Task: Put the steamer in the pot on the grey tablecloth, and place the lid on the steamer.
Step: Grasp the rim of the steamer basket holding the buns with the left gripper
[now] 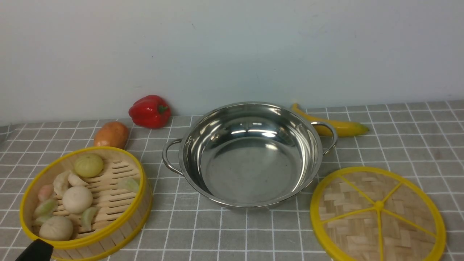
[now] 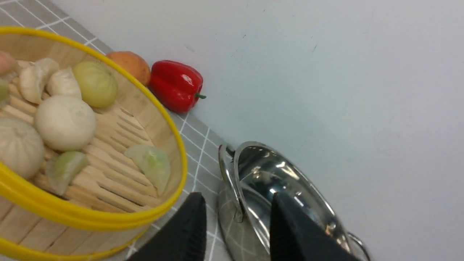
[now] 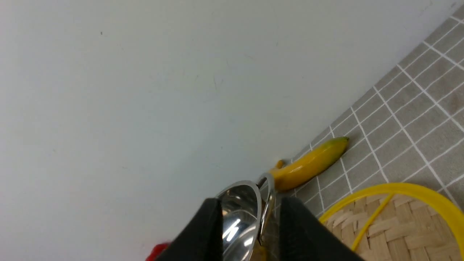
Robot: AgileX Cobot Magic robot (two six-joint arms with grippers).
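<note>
Centrally in the front view, the pot (image 1: 308, 152) sits on the tablecloth (image 1: 398, 137), steamer (image 1: 144, 185) near left, lid (image 1: 377, 214) near right, each apart. Left wrist view: the left gripper (image 2: 237, 203), jaws parted and empty, hangs just beside the steamer, pot beyond. Right wrist view: the right gripper (image 3: 250, 206), likewise parted and empty, faces the pot, lid alongside.

A grey tablecloth (image 1: 398, 137) gridded with thin white lines, a mirror-bright silver pot (image 1: 250, 163), a pale-wood slatted steamer (image 1: 116, 177) with yellow rims, its dumplings and buns (image 1: 77, 199) cream, pale green and pinkish, and a tan basket-weave lid (image 1: 362, 232) with yellow rim and spokes. Also shown: a glossy red pepper (image 1: 149, 110), an orange-brown potato (image 1: 111, 135), a yellow, green-tipped banana (image 1: 340, 127) and a plain pale grey-white wall (image 1: 232, 47).
</note>
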